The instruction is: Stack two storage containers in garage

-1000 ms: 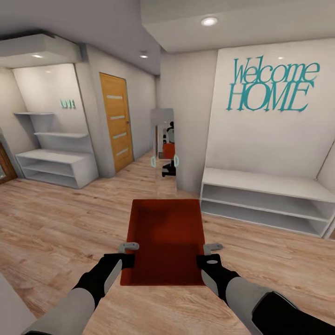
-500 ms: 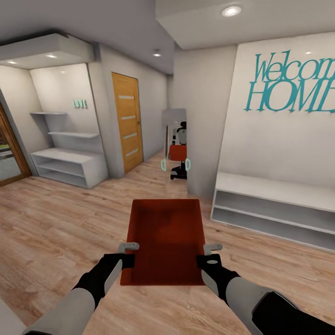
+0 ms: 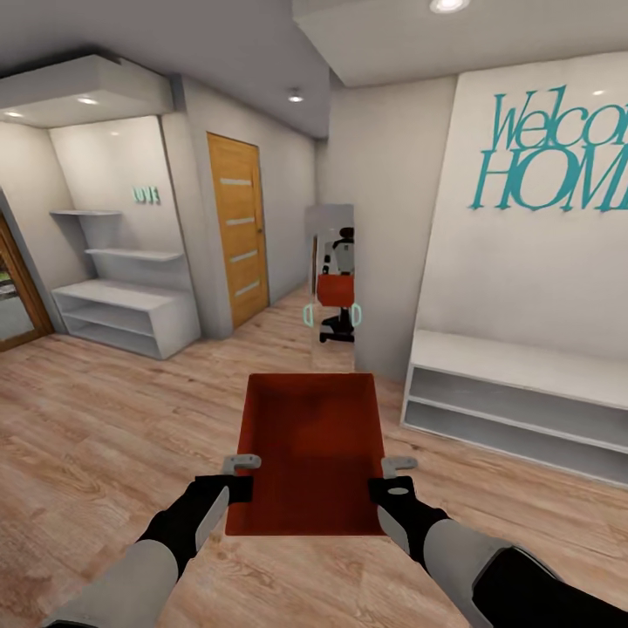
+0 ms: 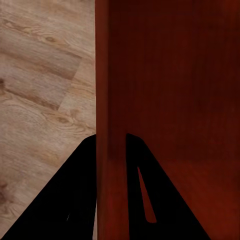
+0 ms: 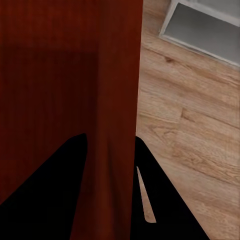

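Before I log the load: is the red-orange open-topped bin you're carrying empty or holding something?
Empty: the red-orange open-topped bin's bare flat bottom shows in the head view, nothing inside.

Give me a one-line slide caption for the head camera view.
Both grippers, left gripper and right gripper, carry a red-orange storage container over the wood floor toward the mirror.
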Robot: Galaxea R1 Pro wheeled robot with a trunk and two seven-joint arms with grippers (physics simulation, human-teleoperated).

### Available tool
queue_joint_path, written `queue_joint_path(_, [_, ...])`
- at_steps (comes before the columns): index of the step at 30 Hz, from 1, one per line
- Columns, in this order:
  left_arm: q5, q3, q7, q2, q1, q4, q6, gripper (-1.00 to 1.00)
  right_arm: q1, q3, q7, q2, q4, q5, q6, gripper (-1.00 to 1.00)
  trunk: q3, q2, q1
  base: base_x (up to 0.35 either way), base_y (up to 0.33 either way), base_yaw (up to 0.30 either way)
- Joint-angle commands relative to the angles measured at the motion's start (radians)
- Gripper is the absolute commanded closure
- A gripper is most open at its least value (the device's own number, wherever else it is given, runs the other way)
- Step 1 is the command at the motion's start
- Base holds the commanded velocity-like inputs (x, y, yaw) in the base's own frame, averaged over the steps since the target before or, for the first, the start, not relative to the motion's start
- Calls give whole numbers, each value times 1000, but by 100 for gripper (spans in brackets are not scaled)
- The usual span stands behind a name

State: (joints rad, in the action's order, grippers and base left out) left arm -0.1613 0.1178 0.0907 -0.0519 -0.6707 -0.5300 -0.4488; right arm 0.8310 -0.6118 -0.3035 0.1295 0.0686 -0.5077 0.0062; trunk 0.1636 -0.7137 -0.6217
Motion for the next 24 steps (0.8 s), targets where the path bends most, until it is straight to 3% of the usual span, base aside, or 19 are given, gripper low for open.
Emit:
queue_joint_path(1, [21,-1,13,-7,-1,-7,33,100,1,-9,-91,0,-4,-26,-2,100,2,-1,-1,322,0,179])
queue_joint_path(19, [20,-1,13,-8,-1,-7,34,100,1,-9,-94,-1,-4,-26,-2,100,2,-1,-1,322,0,262])
queue_joint_path(24, [20,-1,13,-8,-1,-7,33,100,1,-9,-94,-1,-4,-26,-2,100,2,-1,-1,322,0,74])
